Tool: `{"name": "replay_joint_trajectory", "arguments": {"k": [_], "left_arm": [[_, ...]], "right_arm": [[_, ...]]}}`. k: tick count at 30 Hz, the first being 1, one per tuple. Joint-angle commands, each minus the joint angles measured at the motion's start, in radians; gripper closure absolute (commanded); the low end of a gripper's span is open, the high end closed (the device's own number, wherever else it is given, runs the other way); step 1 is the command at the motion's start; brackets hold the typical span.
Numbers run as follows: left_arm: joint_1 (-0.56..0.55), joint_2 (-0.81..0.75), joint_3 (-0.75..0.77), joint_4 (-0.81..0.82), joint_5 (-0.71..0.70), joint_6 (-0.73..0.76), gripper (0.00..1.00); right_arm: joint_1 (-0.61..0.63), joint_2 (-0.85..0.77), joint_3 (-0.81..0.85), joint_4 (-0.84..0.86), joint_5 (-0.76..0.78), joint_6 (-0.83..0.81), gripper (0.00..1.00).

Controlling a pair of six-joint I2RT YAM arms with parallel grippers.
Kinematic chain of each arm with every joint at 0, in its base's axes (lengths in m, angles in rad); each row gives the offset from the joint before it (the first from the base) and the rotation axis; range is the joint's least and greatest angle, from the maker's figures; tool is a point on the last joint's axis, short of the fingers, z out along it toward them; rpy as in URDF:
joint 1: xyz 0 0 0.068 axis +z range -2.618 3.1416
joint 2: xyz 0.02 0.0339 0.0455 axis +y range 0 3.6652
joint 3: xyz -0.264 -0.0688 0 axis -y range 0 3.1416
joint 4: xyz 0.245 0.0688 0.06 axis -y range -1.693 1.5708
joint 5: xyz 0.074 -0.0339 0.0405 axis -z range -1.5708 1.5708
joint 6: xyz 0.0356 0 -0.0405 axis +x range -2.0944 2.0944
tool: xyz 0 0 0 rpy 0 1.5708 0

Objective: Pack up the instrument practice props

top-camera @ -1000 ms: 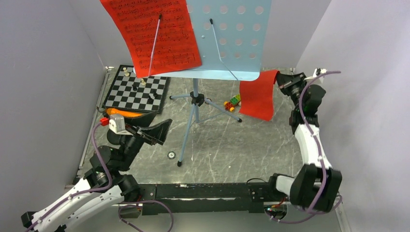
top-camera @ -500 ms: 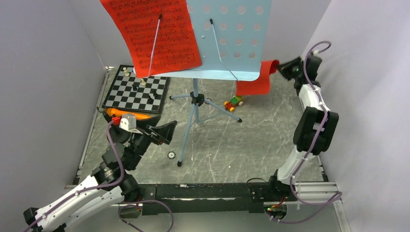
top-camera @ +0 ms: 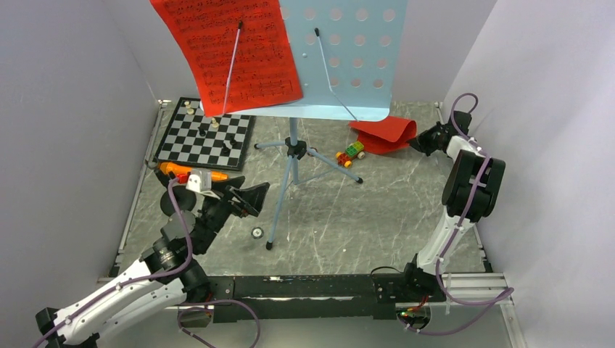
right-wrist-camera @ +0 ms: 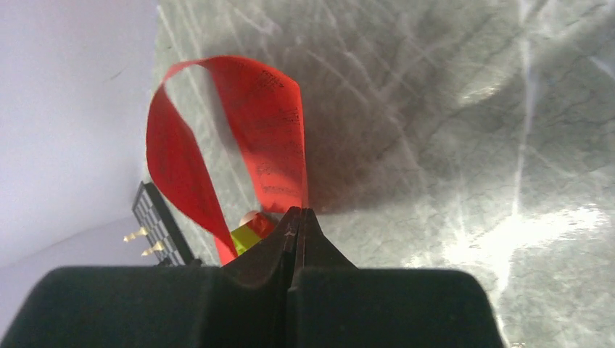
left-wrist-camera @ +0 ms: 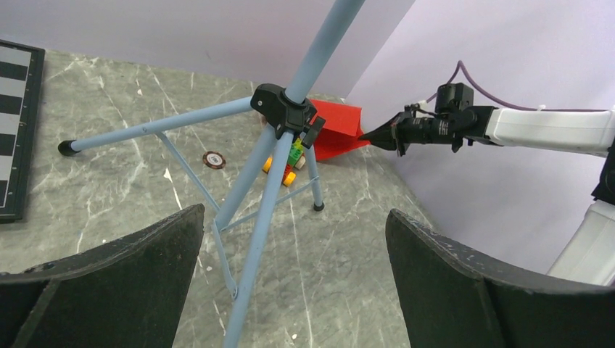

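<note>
The light-blue music stand (top-camera: 341, 58) stands mid-table on its tripod (top-camera: 292, 148), with one red sheet-music page (top-camera: 232, 51) clipped on it. My right gripper (top-camera: 419, 143) is low at the far right, shut on the edge of a second red page (top-camera: 384, 130) that curls over onto the table. In the right wrist view my gripper (right-wrist-camera: 299, 214) pinches this looped page (right-wrist-camera: 268, 138). My left gripper (top-camera: 246, 199) is open and empty, just left of the tripod's near leg (left-wrist-camera: 265, 203); it also shows in the left wrist view (left-wrist-camera: 295, 214). The orange microphone (top-camera: 174, 169) lies behind my left arm, partly hidden.
A chessboard (top-camera: 207, 134) with pieces lies at the far left. A small toy car (top-camera: 350, 154) sits beside the curled page. A small round disc (top-camera: 257, 233) lies by the tripod's near foot. Walls close in on both sides.
My right arm has swung down and brought the hanging red page onto the table at the far right, where it now curls. My left gripper has moved a little right towards the tripod.
</note>
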Motion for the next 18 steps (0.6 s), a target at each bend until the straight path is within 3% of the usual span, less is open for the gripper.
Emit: {"name": "replay_joint_trajectory", "arguments": {"k": [1,9,18], "left_arm": [[-0.002,0.015,0.02,0.022,-0.006,-0.023,0.01],[-0.001,0.06,0.034,0.016,0.013,-0.038,0.01],[-0.001,0.056,0.004,0.003,0.018,-0.072,0.01]], "right_arm": [[0.022,-0.069,0.018,0.087,-0.059,0.029,1.0],[0.059,-0.013,0.118,0.005,-0.053,0.037,1.0],[0.035,0.099,0.13,-0.141,0.044,-0.129,1.0]]}}
